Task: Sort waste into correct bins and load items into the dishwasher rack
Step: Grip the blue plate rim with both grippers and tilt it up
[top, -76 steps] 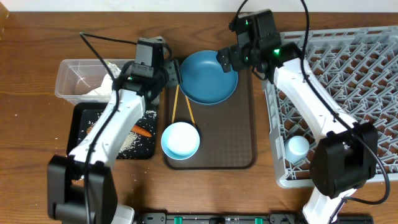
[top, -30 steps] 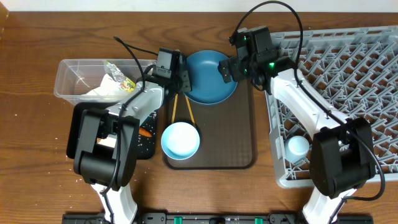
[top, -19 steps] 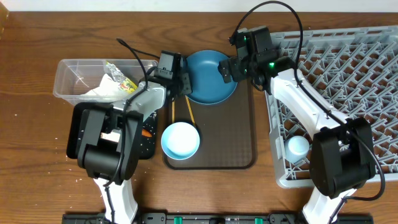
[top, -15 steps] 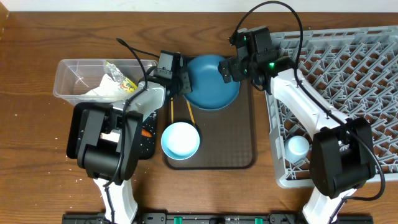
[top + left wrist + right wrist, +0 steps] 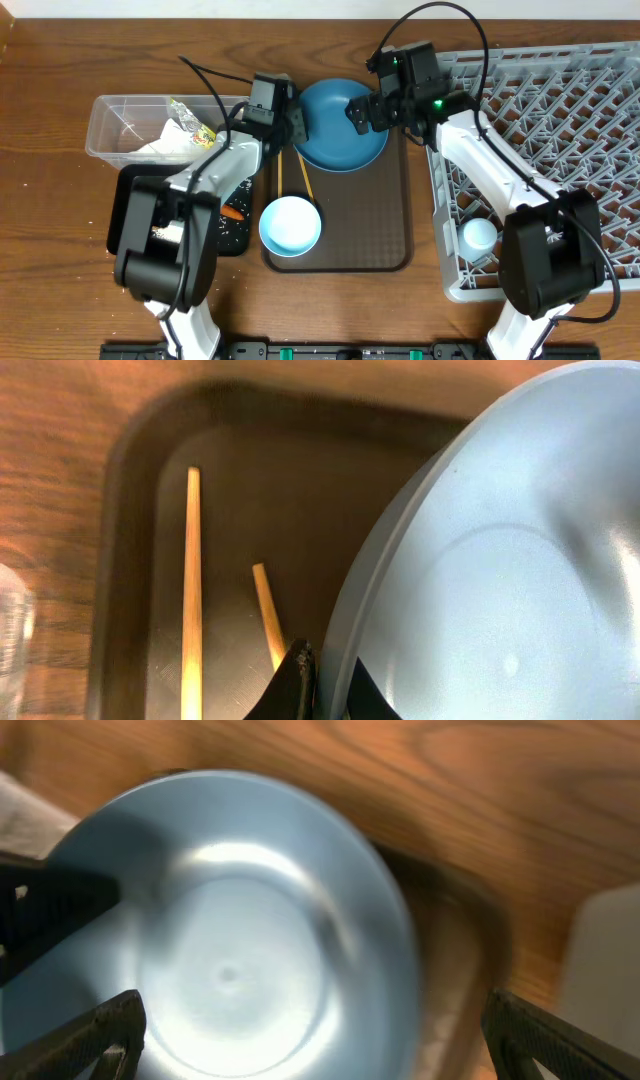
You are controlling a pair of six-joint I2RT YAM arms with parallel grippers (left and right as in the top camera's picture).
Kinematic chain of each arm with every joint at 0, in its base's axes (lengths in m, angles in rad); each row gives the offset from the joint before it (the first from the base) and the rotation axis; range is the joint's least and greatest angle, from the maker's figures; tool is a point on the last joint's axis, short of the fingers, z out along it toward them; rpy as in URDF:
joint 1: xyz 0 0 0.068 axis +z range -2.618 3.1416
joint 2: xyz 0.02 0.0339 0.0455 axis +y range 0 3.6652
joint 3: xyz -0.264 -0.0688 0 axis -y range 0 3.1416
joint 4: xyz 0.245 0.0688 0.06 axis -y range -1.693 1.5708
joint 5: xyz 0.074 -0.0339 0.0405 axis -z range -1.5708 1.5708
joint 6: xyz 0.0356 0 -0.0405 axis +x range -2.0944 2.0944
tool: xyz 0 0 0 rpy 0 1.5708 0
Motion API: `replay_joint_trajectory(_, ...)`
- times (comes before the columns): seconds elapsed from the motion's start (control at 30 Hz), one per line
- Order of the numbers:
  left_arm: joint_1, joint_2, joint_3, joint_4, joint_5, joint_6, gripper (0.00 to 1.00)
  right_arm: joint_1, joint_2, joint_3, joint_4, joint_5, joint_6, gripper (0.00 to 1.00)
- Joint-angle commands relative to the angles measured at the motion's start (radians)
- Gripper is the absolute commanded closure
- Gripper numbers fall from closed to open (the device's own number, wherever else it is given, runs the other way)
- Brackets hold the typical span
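Note:
The large round blue plate (image 5: 342, 125) is at the back of the brown serving tray (image 5: 370, 235), its left edge raised. My left gripper (image 5: 298, 126) is shut on that left rim; in the left wrist view the rim (image 5: 335, 630) sits pinched between the black jaws of the left gripper (image 5: 328, 685). My right gripper (image 5: 366, 110) hangs open over the plate's right side, and the plate (image 5: 230, 950) fills the space between its fingers (image 5: 105, 1035) without touching them. Two wooden chopsticks (image 5: 291, 172) lie beside the plate. The white-inside bowl (image 5: 290, 225) is in front of them.
The clear tub (image 5: 115, 125) holds a white napkin (image 5: 160, 148) and a snack wrapper (image 5: 192, 120). The black tray (image 5: 130, 215) carries rice grains and a carrot (image 5: 233, 212). The grey dishwasher rack (image 5: 560, 110) fills the right side, with a light-blue cup (image 5: 478, 237) inside.
My left gripper closed on the plate's left rim. The plate tipped up and shifted slightly toward the right. The right arm stayed where it was.

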Motion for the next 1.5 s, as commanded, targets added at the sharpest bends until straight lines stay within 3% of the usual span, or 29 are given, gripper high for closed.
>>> replay_joint_trajectory(0.0, 0.006, -0.094, 0.005, -0.005, -0.004, 0.005, 0.94, -0.057, -0.087, 0.029, -0.013, -0.147, 0.014, 0.01)
replay_joint_trajectory(0.27, 0.006, -0.252, 0.005, -0.075, 0.002, 0.006, 0.94, -0.203, -0.325, 0.029, -0.133, -0.33, 0.007, 0.01)
replay_joint_trajectory(0.47, 0.006, -0.334, 0.005, -0.111, 0.129, 0.029, 0.94, -0.328, -0.498, 0.029, -0.231, -0.457, -0.017, 0.01)
replay_joint_trajectory(0.73, 0.006, -0.346, 0.005, -0.11, 0.275, 0.028, 0.94, -0.412, -0.542, 0.026, -0.367, -0.63, -0.017, 0.02)
replay_joint_trajectory(0.8, 0.006, -0.346, 0.005, -0.109, 0.3, 0.029, 0.94, -0.408, -0.52, 0.026, -0.394, -0.627, -0.025, 0.11)
replay_joint_trajectory(0.97, 0.006, -0.346, 0.005, -0.109, 0.307, 0.028, 0.94, -0.388, -0.441, 0.026, -0.409, -0.626, -0.029, 0.61)
replay_joint_trajectory(1.07, 0.006, -0.346, 0.005, -0.11, 0.307, 0.028, 0.94, -0.36, -0.393, 0.026, -0.407, -0.626, -0.037, 0.76)
replay_joint_trajectory(1.3, 0.006, -0.346, 0.005, -0.111, 0.307, 0.029, 0.94, -0.284, -0.298, 0.026, -0.344, -0.627, -0.032, 0.74)
replay_joint_trajectory(1.47, 0.006, -0.346, 0.005, -0.112, 0.307, 0.029, 0.94, -0.263, -0.283, 0.026, -0.315, -0.626, -0.032, 0.65)
